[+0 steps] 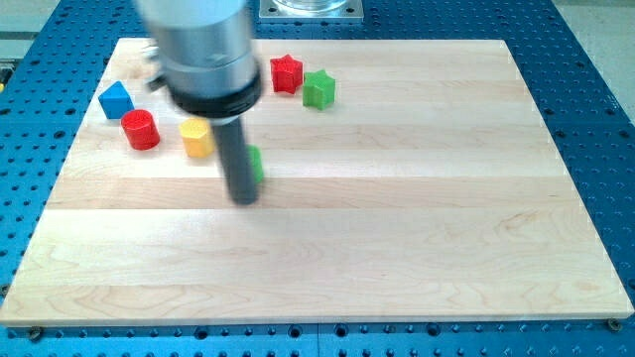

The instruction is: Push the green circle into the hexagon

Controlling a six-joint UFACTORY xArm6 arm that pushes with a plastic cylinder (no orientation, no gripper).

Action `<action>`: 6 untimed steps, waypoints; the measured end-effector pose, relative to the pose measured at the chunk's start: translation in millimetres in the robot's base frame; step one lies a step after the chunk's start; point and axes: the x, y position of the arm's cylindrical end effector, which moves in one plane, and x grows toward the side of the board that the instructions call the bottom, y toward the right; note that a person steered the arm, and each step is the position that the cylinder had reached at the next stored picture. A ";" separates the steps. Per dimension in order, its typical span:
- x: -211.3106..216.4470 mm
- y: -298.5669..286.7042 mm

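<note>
The green circle (255, 164) lies on the wooden board (397, 218), mostly hidden behind my rod; only its right edge shows. My tip (243, 199) rests on the board just at the view's bottom-left of that block, touching or nearly touching it. The yellow hexagon (197, 139) sits to the view's left of the rod, close to the green circle. The rod is blurred.
A red cylinder (140, 130) and a blue block (115, 99) lie left of the hexagon. A red star (287, 73) and a green star (318, 89) sit near the board's top edge. A blue perforated table (595, 119) surrounds the board.
</note>
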 end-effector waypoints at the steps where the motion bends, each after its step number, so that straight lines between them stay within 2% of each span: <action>1: -5.2 10.4; 2: -55.1 33.6; 4: -59.0 30.1; 6: -63.6 -19.7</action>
